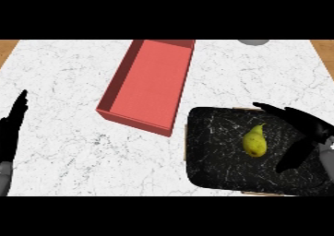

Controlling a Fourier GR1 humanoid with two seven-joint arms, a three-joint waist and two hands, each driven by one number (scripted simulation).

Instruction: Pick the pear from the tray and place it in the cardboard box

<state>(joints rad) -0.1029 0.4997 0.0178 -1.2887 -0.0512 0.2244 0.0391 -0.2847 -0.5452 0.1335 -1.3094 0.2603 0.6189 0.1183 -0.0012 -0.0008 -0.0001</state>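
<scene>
pear (255,140) lying on tray (217,168), lower right | right hand (316,131) released, spread just right of pear | left hand (9,131) released, left edge | box (146,85) upper center

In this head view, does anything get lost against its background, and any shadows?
Head view: the black right hand blends into the dark tray; the yellow pear stands out clearly; the red box casts no evident shadow on the white counter.
</scene>
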